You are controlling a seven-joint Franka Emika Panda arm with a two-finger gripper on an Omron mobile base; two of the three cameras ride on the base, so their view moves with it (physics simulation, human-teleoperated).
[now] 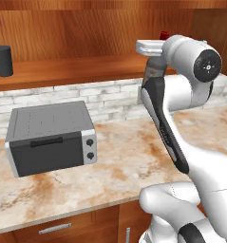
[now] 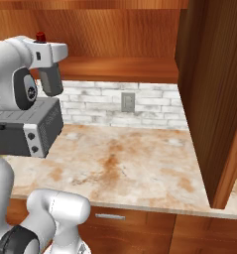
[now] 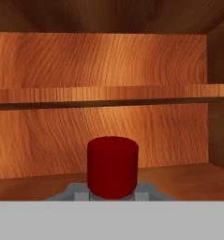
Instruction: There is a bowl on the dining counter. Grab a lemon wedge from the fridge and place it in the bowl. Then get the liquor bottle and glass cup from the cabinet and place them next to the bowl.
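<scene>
One bottle [image 3: 112,169], red-capped, sits clenched between my jaws, its cap poking up just behind my hand at the cabinet's [image 3: 104,61] lower shelf. Below stands a grey toaster oven [image 1: 51,137] on the counter [image 2: 135,163]. Far left on that shelf waits the cup [image 1: 2,60].

You get even, soft rendered light, mild sheen on the white arm [image 1: 181,95], dim cabinet [image 3: 108,18] top, slightly soft low-resolution textures.

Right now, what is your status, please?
Gripper at cabinet shelf, holding bottle. Red-capped clear glass bottle between its jaws. Dark grey tumbler on shelf. Nothing blocking.
</scene>
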